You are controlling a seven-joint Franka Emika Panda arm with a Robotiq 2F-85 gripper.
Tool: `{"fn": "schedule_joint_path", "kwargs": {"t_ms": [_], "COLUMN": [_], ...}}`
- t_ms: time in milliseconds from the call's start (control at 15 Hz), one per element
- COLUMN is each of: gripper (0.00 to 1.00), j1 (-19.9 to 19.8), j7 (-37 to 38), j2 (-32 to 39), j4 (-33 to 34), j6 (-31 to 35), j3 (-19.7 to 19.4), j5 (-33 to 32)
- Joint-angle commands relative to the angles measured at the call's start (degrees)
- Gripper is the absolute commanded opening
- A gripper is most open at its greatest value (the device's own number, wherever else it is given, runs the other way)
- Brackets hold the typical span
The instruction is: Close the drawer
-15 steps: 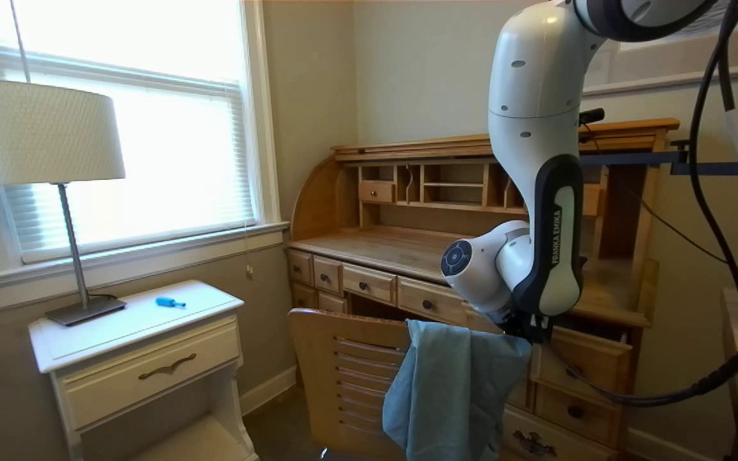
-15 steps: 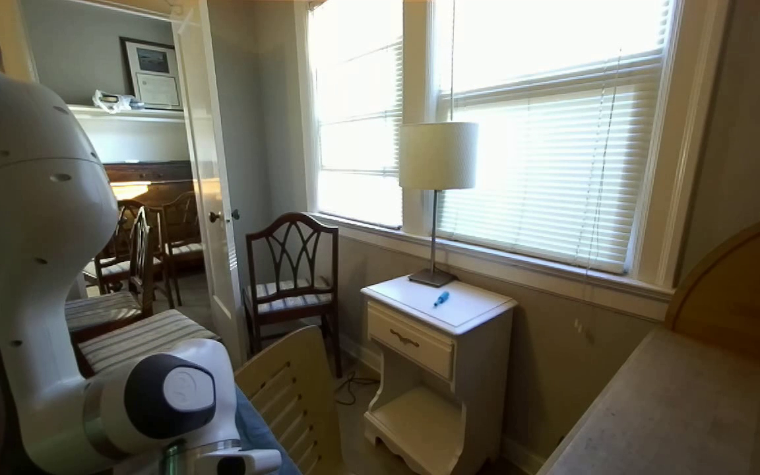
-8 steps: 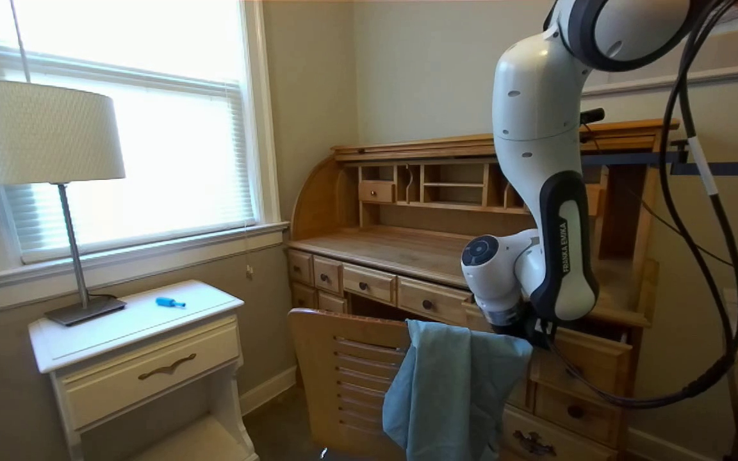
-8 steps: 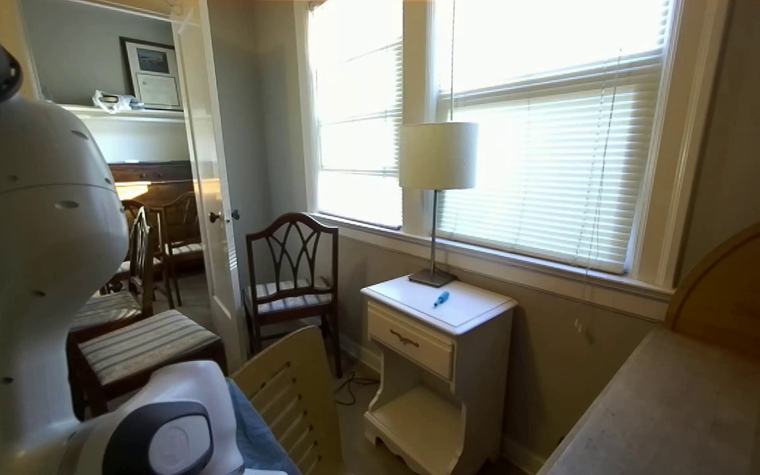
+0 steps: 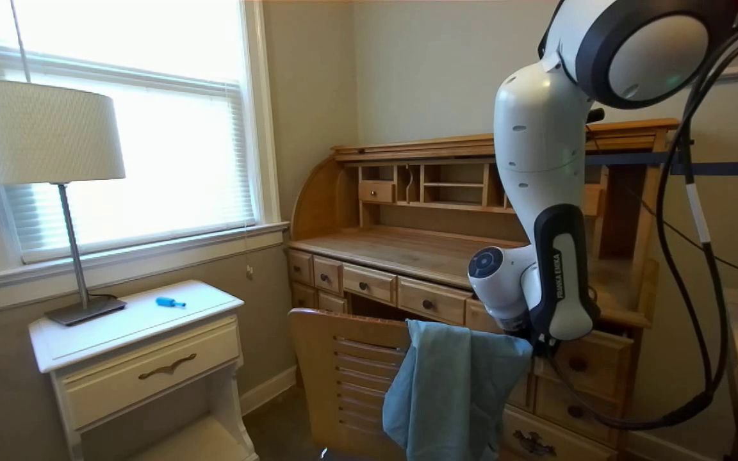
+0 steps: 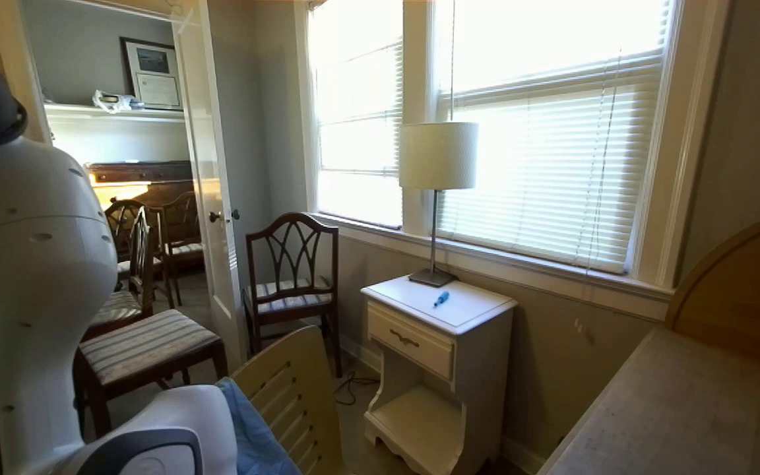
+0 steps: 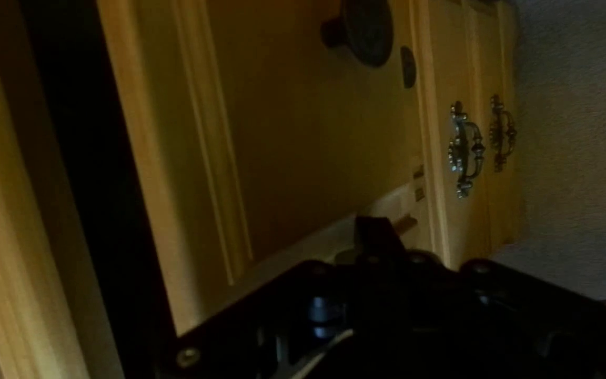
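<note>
Robot arm (image 5: 539, 141) in front of a roll-top desk (image 5: 382, 246) whose upper drawer (image 5: 599, 362) stands partly open.
Seen from the desk's front, the wooden drawer is at its right end, just beneath its top edge; the wrist view shows a dark gap between drawer front and desk edge, and a dark round knob (image 7: 370, 34). The black gripper (image 7: 379, 237) is in front of the desk, close to that drawer, its fingers appearing together in dim light; whether it touches the wood cannot be told. A slatted chair (image 5: 350, 397), draped with a blue cloth (image 5: 449, 390), stands in front of the desk; a white nightstand (image 5: 205, 299) stands to the desk's left.
</note>
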Motion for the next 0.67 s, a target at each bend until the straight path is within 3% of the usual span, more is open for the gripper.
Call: {"fn": "schedule_joint_path", "kwargs": {"t_ms": [0,333,600], "gripper": [0.00,0.00,0.00], "j1": [6.4,11.3,11.8], "j7": [4.9,13.1,19.3], "j2": [4.8,9.2,11.3], "j4": [0.0,4.2,7.0], "j6": [-5.3,-15.0,-21.7], "j3": [-3.4,-5.1,-5.7], "j5": [6.2,7.7,5.8]}}
